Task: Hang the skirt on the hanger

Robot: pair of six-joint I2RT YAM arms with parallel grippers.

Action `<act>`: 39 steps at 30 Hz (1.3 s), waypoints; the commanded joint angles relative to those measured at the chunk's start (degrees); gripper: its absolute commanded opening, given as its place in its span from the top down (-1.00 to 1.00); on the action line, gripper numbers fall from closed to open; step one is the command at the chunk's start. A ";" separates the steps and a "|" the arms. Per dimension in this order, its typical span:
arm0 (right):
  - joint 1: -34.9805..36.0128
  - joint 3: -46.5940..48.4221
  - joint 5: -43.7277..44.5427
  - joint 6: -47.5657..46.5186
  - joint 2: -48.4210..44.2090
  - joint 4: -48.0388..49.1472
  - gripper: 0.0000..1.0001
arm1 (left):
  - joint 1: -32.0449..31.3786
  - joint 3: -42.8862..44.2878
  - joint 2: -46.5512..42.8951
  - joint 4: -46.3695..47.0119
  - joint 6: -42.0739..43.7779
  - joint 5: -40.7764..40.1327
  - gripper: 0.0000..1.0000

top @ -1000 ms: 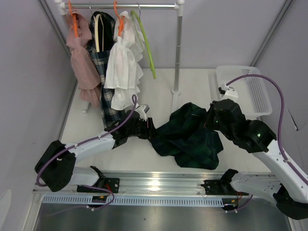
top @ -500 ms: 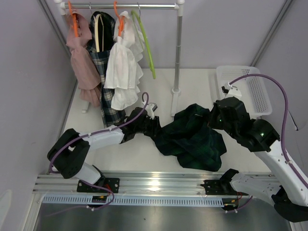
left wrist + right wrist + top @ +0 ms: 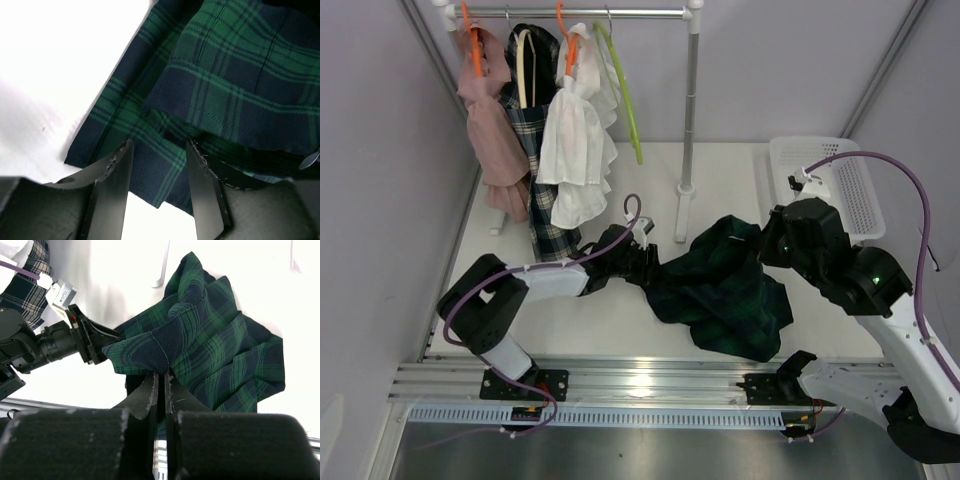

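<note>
Right wrist: green-and-navy plaid skirt lies rumpled in folds.

Black two-finger L gripper has slid further right over the white tabletop; L arm now stretched flatter, its shoulder link swung in twd centre. Dark green-and-navy plaid skirt has shifted right: left edge further from the rack side, bunched top nearer the white slotted plastic basket. Black two-finger R gripper moved slightly right & back; its purple cable loop arcs higher.
</note>
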 commanded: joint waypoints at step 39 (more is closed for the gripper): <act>-4.11 15.90 4.03 -5.53 2.05 -0.80 1.00 | -2.25 5.79 -26.43 -14.46 -0.22 -17.56 1.00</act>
